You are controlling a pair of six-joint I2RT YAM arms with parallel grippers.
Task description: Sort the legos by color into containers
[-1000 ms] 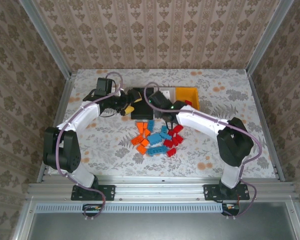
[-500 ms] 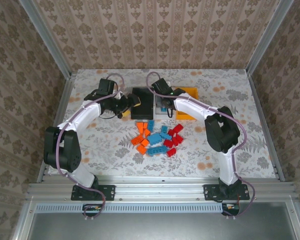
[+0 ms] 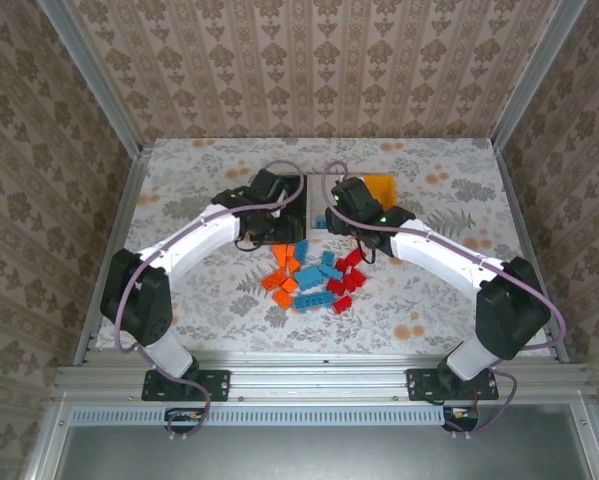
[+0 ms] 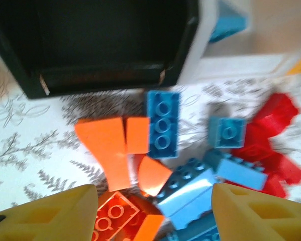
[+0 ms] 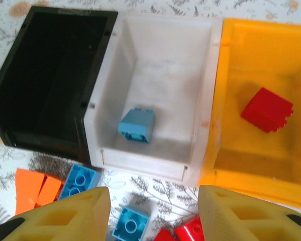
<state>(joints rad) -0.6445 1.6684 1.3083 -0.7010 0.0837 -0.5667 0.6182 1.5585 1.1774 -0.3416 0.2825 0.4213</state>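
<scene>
- the legos (image 3: 314,277) lie in a loose heap on the table (image 3: 189,300), just in front of the bins. one blue piece (image 5: 136,124) sits in the white bin (image 5: 145,163) and one red piece (image 5: 267,109) in the yellow bin (image 5: 256,178).
- judge them light, rigid and slick-sided. a nudge may make them skid, so pinch across the flat side walls, not the studs.
- the long blue brick (image 4: 163,124) lies studs down, its long axis pointing at the black bin (image 4: 100,83). close across its short width.
- your left gripper (image 4: 153,201) hangs spread and empty over the heap. your right gripper (image 5: 153,201) is likewise spread, holding nothing, before the bin fronts.
</scene>
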